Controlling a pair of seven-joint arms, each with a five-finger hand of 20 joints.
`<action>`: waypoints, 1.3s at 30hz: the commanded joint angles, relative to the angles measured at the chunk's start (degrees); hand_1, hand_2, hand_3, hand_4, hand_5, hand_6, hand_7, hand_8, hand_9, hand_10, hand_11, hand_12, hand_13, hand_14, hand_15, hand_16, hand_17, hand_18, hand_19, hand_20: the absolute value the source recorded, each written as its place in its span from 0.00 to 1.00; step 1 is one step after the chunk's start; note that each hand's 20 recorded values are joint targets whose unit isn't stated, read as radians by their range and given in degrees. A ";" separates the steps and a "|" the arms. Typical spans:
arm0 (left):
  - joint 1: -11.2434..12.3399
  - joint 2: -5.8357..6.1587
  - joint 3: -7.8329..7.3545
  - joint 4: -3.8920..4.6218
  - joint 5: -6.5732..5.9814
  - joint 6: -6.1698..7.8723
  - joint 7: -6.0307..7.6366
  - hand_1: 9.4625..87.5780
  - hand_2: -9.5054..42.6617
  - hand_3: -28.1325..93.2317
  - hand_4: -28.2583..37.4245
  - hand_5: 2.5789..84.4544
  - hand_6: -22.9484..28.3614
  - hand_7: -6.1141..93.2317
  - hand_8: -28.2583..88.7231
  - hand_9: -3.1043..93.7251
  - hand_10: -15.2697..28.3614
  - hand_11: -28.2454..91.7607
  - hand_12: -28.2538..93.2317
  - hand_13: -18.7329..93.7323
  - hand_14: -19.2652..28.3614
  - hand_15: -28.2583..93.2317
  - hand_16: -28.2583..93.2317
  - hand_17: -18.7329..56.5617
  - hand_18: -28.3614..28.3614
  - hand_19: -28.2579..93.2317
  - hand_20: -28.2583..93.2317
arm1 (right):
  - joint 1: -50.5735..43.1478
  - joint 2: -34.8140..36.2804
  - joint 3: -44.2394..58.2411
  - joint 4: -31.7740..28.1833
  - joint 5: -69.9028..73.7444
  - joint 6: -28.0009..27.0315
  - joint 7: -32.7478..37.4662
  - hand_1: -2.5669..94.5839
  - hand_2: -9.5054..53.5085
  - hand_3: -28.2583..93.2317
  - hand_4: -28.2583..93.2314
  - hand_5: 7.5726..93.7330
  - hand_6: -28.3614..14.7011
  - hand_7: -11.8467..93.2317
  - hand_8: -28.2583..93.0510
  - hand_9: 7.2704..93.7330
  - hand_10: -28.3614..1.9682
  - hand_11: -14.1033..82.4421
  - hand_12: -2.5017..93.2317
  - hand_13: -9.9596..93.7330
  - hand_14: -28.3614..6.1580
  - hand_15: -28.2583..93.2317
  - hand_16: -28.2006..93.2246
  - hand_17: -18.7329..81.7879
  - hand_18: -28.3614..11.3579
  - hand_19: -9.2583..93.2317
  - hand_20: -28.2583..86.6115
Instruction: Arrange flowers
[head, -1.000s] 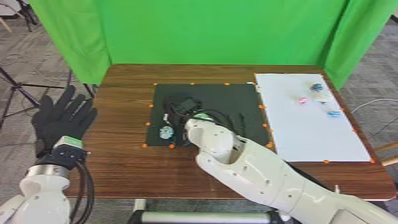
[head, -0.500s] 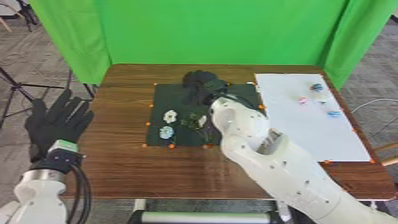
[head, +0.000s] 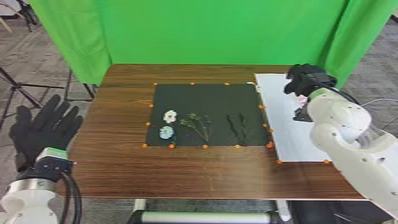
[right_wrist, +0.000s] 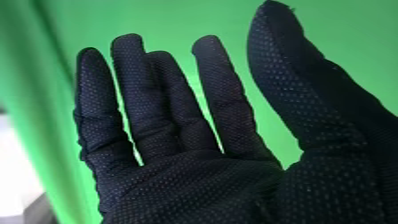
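Observation:
In the head view my right hand (head: 308, 78) is over the far part of the white board (head: 293, 135), hiding much of what lies there; a bit of a pink flower (head: 302, 100) shows beside the arm. The right wrist view has the same hand (right_wrist: 187, 185) open and holding nothing. On the black mat (head: 209, 95) lie a white flower (head: 170, 116), a pale blue flower (head: 166, 132) below it, a green leafy sprig (head: 197, 124) and thin dark stems (head: 237, 127). My left hand (head: 43, 127) is left of the table with straight fingers.
Small orange markers (head: 205, 146) edge the mat and board on the brown wooden table (head: 213, 175). A green curtain (head: 213, 30) hangs behind the table. A dark stand (head: 18, 87) is on the floor at the left.
My right hand has moved from over the black mat, first to its far edge, then right to the white board, uncovering the flowers and stems. My left hand has shifted slightly left.

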 joint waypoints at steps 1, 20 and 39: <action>-0.28 -0.06 0.67 -0.04 -0.13 -0.41 0.21 0.19 0.40 0.79 0.00 0.36 0.56 0.22 0.16 0.31 0.66 0.40 0.31 0.33 0.68 0.47 0.17 0.21 0.69 0.42 0.30 | -9.33 5.30 10.05 -0.64 1.87 -0.12 1.19 0.42 0.00 0.91 0.00 0.44 0.50 0.30 0.13 0.43 0.33 0.25 0.17 0.45 0.31 0.56 0.31 0.39 0.15 0.71 0.42; -0.91 -0.10 1.37 -0.09 -0.49 0.42 0.67 0.18 0.42 0.78 0.00 0.37 0.57 0.22 0.15 0.31 0.66 0.40 0.30 0.33 0.68 0.47 0.16 0.21 0.70 0.42 0.30 | -10.30 7.00 14.66 5.28 8.72 -5.85 2.75 0.38 0.00 0.89 0.00 0.42 0.47 0.28 0.14 0.36 0.32 0.25 0.16 0.43 0.31 0.54 0.31 0.38 0.14 0.69 0.41; -1.65 0.75 2.15 -0.12 -1.13 0.21 0.74 0.18 0.41 0.79 0.00 0.38 0.57 0.23 0.15 0.32 0.66 0.41 0.30 0.34 0.68 0.48 0.16 0.21 0.71 0.44 0.30 | -2.66 5.35 9.89 11.29 14.00 -16.98 4.12 0.30 0.09 0.85 0.03 0.39 0.43 0.23 0.15 0.36 0.31 0.26 0.13 0.60 0.31 0.79 0.33 0.46 0.08 0.84 0.48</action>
